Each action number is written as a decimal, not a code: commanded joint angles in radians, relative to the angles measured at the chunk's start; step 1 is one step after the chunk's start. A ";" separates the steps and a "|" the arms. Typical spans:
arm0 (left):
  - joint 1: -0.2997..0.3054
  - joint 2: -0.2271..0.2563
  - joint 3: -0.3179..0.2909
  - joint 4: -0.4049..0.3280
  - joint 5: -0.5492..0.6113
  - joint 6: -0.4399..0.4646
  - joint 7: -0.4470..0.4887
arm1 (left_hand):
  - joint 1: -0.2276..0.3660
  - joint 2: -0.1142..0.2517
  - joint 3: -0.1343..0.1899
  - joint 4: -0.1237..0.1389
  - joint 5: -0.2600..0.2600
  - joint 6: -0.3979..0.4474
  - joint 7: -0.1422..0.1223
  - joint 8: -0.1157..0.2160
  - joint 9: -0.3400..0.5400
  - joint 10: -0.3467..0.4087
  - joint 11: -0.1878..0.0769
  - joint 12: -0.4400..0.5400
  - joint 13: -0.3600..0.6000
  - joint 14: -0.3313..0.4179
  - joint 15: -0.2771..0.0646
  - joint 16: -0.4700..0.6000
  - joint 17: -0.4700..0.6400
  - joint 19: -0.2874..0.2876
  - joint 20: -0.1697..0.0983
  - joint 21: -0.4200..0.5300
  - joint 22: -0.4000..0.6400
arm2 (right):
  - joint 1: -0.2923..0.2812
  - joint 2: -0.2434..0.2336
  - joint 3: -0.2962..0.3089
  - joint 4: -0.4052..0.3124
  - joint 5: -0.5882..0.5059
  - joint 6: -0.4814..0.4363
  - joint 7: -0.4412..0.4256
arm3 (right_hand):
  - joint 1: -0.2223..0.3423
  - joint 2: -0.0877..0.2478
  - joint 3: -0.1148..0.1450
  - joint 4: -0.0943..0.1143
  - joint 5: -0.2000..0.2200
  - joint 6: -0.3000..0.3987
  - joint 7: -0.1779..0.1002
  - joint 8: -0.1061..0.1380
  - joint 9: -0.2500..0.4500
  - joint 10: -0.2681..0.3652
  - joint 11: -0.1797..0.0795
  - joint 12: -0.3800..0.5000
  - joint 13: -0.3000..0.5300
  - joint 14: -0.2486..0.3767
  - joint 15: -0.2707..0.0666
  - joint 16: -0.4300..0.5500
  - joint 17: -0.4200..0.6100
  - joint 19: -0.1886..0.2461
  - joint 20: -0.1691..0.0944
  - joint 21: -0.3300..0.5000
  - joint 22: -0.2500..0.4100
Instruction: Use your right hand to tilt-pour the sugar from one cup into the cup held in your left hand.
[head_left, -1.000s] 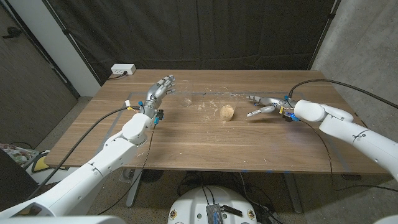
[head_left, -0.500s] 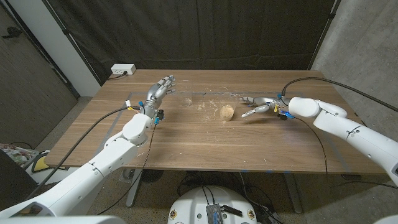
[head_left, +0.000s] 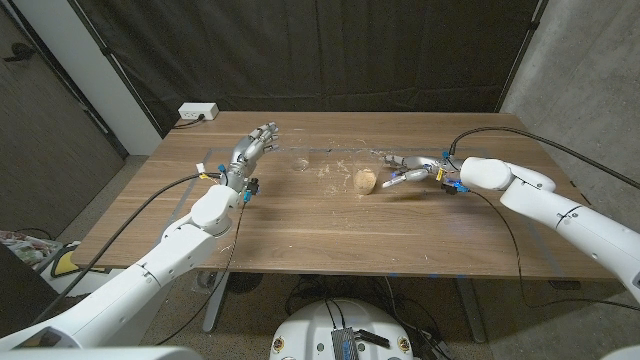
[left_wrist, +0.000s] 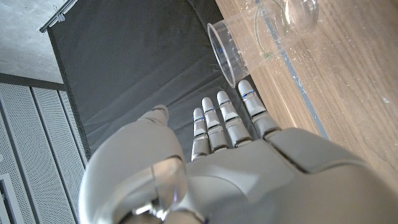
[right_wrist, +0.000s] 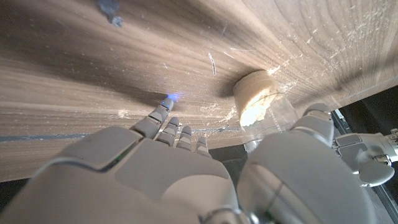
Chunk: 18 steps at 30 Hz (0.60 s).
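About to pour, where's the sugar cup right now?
In the head view, the sugar cup stands mid-table, just left of the open right hand.

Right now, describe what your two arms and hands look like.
Both arms are glossy white, rounded shells. A black cable runs along each, looping free near the wrist. The left hand and right hand are silver-grey metal with segmented fingers; the left fingers carry thin blue bands. Small blue fittings sit at both wrists.

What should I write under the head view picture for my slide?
Right hand open, nearing the sugar cup; left hand open beside an empty clear cup.
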 joint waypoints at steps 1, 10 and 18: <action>0.030 0.021 -0.019 0.019 -0.022 -0.044 -0.020 | 0.002 0.003 0.007 0.001 0.003 0.010 -0.002 0.007 0.001 0.006 -0.003 0.004 0.002 0.012 -0.043 0.005 -0.001 0.002 0.004 -0.005 0.003 | -0.027 0.046 0.001 0.000 0.033 0.001 -0.069 | 0.005 0.013 -0.005 0.000 0.007 -0.070 0.011 0.006 0.002 -0.003 0.012 0.007 0.003 0.005 -0.024 0.002 0.001 0.003 0.005 0.000 0.002; 0.044 0.036 -0.030 0.026 -0.039 -0.053 -0.031 | 0.001 0.002 0.010 0.000 0.003 0.015 -0.001 0.008 0.001 0.008 -0.002 0.004 0.003 0.014 -0.044 0.006 -0.001 0.000 0.004 -0.009 0.003 | -0.024 0.075 -0.015 0.011 0.036 0.002 -0.085 | 0.010 0.023 -0.005 0.002 0.009 -0.073 0.015 0.006 0.002 -0.008 0.018 0.007 0.003 -0.003 -0.017 -0.001 0.001 0.001 0.011 -0.002 0.003; 0.046 0.042 -0.034 0.034 -0.046 -0.062 -0.045 | 0.001 0.001 0.013 -0.001 0.003 0.015 -0.002 0.007 0.000 0.012 -0.002 0.004 0.004 0.014 -0.045 0.006 -0.001 -0.003 0.007 -0.012 0.004 | -0.028 0.071 -0.022 -0.010 0.044 -0.009 -0.071 | 0.013 0.027 -0.010 0.004 0.010 -0.087 0.015 0.003 0.002 -0.024 0.028 0.004 0.003 -0.015 -0.007 -0.005 0.001 -0.009 0.025 -0.009 0.003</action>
